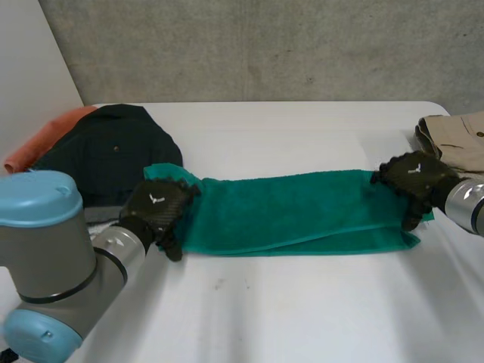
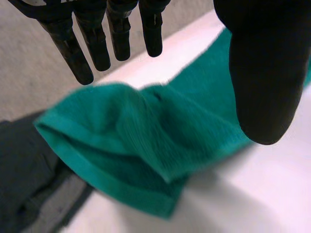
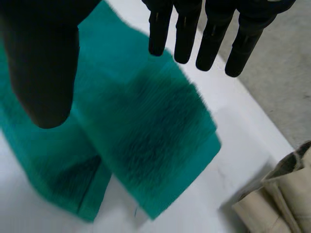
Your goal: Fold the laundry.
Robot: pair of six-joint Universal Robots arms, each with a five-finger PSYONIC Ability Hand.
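Qty: 1 grn towel, 1 dk garment, 1 orange cloth, 1 beige garment.

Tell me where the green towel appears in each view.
Head view: green towel stretches between left hand and right hand.
Left wrist view: its bunched end, at the left hand's fingertips.
Right wrist view: its folded end, at the right hand's fingertips.
Shared landmark: the white table.
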